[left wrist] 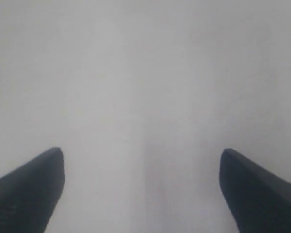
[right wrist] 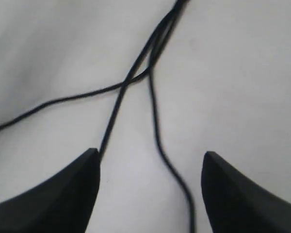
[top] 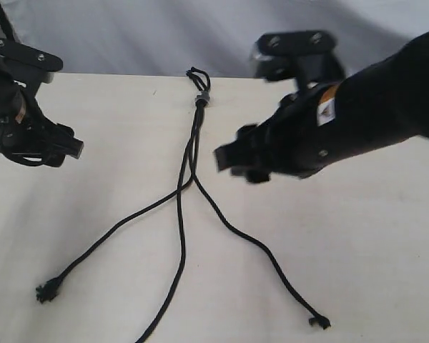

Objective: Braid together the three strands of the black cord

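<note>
The black cord lies flat on the pale table (top: 357, 271), its knot and grey clip (top: 201, 98) at the far edge with a short loop (top: 198, 75) beyond. Three strands fan toward the near edge: the left strand (top: 114, 232), the middle strand (top: 179, 243) and the right strand (top: 254, 241). They cross a little below the knot. My left gripper (top: 75, 148) hovers open at the far left, well away from the cord, with only bare table between its fingers (left wrist: 34, 194). My right gripper (top: 225, 158) is open just right of the cord, above the right strand (right wrist: 157, 131).
A grey backdrop (top: 129, 36) rises behind the table's far edge. The left strand ends in a frayed tip (top: 48, 291) and the right strand in a knotted tip (top: 319, 322). The middle strand runs off the near edge of the exterior view.
</note>
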`<state>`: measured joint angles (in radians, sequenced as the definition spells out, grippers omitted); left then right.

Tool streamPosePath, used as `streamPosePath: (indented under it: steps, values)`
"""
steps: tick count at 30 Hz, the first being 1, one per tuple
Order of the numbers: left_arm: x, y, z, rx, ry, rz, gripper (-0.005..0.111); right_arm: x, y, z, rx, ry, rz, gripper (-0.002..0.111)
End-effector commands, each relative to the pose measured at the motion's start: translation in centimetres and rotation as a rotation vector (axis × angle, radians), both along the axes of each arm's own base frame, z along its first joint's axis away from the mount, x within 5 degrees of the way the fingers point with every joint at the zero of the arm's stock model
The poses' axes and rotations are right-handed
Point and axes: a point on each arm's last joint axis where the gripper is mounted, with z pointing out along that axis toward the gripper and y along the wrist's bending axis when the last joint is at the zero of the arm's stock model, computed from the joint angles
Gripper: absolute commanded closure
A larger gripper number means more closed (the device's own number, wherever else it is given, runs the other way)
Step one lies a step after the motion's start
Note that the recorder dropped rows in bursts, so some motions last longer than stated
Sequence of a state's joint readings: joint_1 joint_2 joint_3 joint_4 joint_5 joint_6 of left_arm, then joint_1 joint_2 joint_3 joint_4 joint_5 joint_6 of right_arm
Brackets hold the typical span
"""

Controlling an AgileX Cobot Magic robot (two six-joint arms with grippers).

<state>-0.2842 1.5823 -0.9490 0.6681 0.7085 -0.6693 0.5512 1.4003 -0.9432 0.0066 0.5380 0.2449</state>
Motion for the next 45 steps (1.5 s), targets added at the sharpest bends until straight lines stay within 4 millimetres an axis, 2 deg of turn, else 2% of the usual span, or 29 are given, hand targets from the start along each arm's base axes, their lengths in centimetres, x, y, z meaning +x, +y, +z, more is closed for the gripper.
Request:
streamPosePath:
  steps: [1,4,7,11,15,19,21,25,27,30,33,35,37,40,45]
  values:
    - [0.0,1.1,-0.6,-0.073,-0.048,0.031,0.026,-0.9,4.9,-4.2,-0.081,0.130,0.160,0.050]
    - [0.2,1.4,-0.9,-0.110,-0.081,0.021,0.026,0.1,7.9,-6.8,-0.121,0.184,0.202,0.050]
    - [0.1,1.5,-0.9,-0.101,-0.068,0.030,0.026,1.8,9.7,-8.9,-0.162,0.251,0.193,0.050]
    - [0.1,1.5,-0.9,-0.104,-0.069,0.030,0.026,3.4,11.1,-11.2,-0.252,0.376,0.183,0.050]
    - [0.2,1.5,-0.9,-0.108,-0.075,0.024,0.026,3.6,12.2,-13.3,-0.283,0.421,0.193,0.050]
    - [0.2,1.4,-0.9,-0.110,-0.079,0.019,0.026,3.7,12.3,-14.3,-0.286,0.440,0.169,0.053]
    - [0.3,1.4,-0.9,-0.114,-0.084,0.014,0.026,3.8,12.2,-14.4,-0.288,0.441,0.168,0.064]
    - [0.2,1.4,-0.9,-0.116,-0.084,0.016,0.026,3.8,12.1,-14.3,-0.302,0.437,0.197,0.097]
    - [0.2,1.4,-0.9,-0.117,-0.083,0.017,0.026,3.7,12.1,-14.1,-0.314,0.440,0.217,0.108]
    - [0.2,1.4,-0.9,-0.117,-0.083,0.017,0.026,4.0,11.9,-12.1,-0.351,0.417,0.236,0.109]
    - [0.2,1.4,-0.9,-0.117,-0.083,0.017,0.026,4.6,11.4,-9.2,-0.417,0.332,0.258,0.109]
    - [0.2,1.3,-0.9,-0.119,-0.083,0.018,0.026,5.4,10.5,-7.3,-0.498,0.242,0.272,0.109]
    - [0.2,1.3,-0.9,-0.120,-0.083,0.019,0.026,6.5,9.1,-6.4,-0.595,0.163,0.279,0.109]
    - [0.2,1.3,-0.9,-0.133,-0.080,0.028,0.026,8.4,6.9,-6.4,-0.707,0.108,0.269,0.109]
    - [0.2,1.3,-0.9,-0.126,-0.074,0.013,0.026,11.0,4.3,-9.5,-0.687,0.181,0.202,0.109]
